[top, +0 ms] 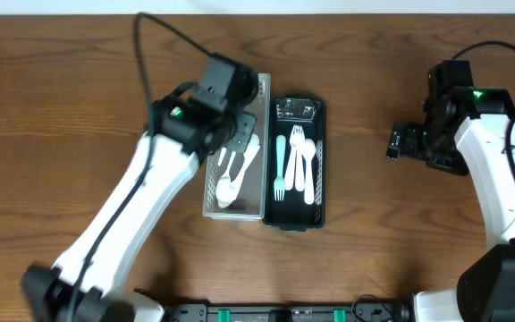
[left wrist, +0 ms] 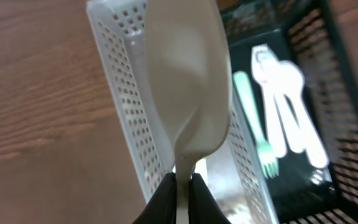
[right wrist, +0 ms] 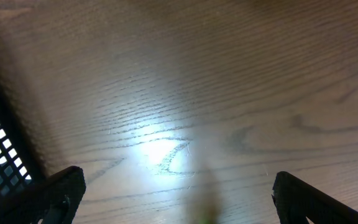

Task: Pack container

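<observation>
The spoon [left wrist: 188, 81] hangs over the white basket [left wrist: 126, 112], its handle pinched in the closed left hand [left wrist: 182, 186] — the black basket [top: 295, 224], holding cutlery [top: 281, 161], sits just beside. The right hand [right wrist: 179, 199] hovers wide open over the tabletop [right wrist: 197, 93], right of both baskets.

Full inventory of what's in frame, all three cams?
white basket: 1, white perforated, mid-table
black basket: 1, black, right beside white basket
white spoon: 2 seen overhead, white, at white basket; one held by its handle
green fork: 1, pale green, in black basket
white cutlery: several, white, in black basket; count unclear
table: 1, brown wood
left gripper: 1, black, shut on spoon handle over white basket
right gripper: 1, black, open over bare table
</observation>
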You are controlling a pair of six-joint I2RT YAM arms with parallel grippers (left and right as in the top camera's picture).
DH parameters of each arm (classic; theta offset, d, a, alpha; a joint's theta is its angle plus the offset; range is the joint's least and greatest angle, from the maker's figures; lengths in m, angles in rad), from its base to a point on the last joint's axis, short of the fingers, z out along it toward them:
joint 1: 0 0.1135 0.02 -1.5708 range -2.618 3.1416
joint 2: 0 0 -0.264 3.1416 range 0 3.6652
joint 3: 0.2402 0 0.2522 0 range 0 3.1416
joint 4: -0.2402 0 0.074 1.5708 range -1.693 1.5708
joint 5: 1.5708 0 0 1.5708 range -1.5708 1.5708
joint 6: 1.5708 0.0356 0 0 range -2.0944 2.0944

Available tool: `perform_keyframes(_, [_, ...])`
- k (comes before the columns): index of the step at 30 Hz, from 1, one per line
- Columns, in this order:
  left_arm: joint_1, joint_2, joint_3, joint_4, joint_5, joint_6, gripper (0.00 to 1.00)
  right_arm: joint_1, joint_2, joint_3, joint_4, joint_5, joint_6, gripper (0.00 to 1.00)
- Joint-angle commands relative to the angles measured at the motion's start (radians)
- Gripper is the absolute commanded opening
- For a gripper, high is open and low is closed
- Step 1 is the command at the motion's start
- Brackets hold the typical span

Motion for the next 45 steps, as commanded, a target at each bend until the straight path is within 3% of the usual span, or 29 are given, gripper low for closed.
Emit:
perform_keyframes(1, [0.02, 0.095, -0.002, 0.027, -0.018, 0.017, 0.06, -0.002, -0.008, 0.004, -0.001, 0.007, -0.015, 0.99])
perform_keyframes(17, [0.051, 0.405, -0.002, 0.07, -0.018, -0.161, 0.08, -0.002, -0.008, 0.004, -0.005, 0.007, -0.015, 0.99])
perform_keyframes(20, [0.05, 0.415, -0.002, 0.069, -0.018, -0.176, 0.29, -0.002, -0.008, 0.004, -0.003, 0.008, -0.015, 0.99])
perform_keyframes(26, [0.05, 0.385, -0.001, 0.069, -0.046, -0.172, 0.43, -0.002, -0.008, 0.004, 0.024, 0.008, -0.015, 0.99])
perform_keyframes(32, [0.05, 0.234, 0.022, 0.079, -0.193, -0.163, 0.54, 0.0, -0.008, 0.004, 0.139, 0.006, -0.033, 0.99])
perform_keyframes(35, [0.057, 0.121, 0.023, 0.116, -0.349, -0.153, 0.75, 0.013, -0.008, 0.006, 0.268, 0.001, -0.072, 0.99])
perform_keyframes(37, [0.077, 0.054, 0.023, 0.144, -0.411, -0.153, 0.98, 0.033, -0.008, 0.009, 0.38, -0.025, -0.108, 0.99])
perform_keyframes(45, [0.309, -0.045, 0.023, 0.238, -0.402, -0.187, 0.98, 0.135, -0.007, 0.011, 0.761, -0.029, -0.267, 0.99])
